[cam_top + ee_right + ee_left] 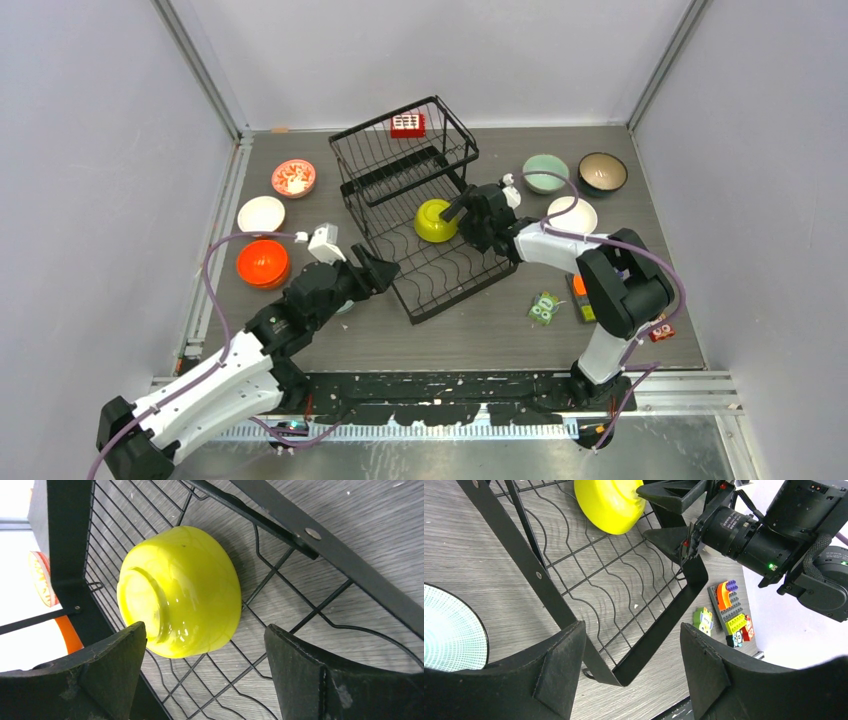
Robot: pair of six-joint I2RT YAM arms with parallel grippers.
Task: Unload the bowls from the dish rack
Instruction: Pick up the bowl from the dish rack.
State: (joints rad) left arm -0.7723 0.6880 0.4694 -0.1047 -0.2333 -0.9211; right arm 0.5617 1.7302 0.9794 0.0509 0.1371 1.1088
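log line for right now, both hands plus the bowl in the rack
left hand: open, empty, near dish rack corner | right hand: open, at lime bowl | lime bowl: tipped on rack wires, not gripped

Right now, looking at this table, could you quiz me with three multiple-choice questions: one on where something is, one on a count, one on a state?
1. Where is the orange bowl? A in a claw; B on the table, left of the rack; C stacked on a white bowl.
2. How many bowls lie in the rack? A none; B one; C three.
3. The right claw is: A open; B shut on a bowl; C out of sight.
Answers: 1 B, it sits on the tabletop beside the rack. 2 B, only the yellow bowl is on the wires. 3 A, its fingers stand wide apart.
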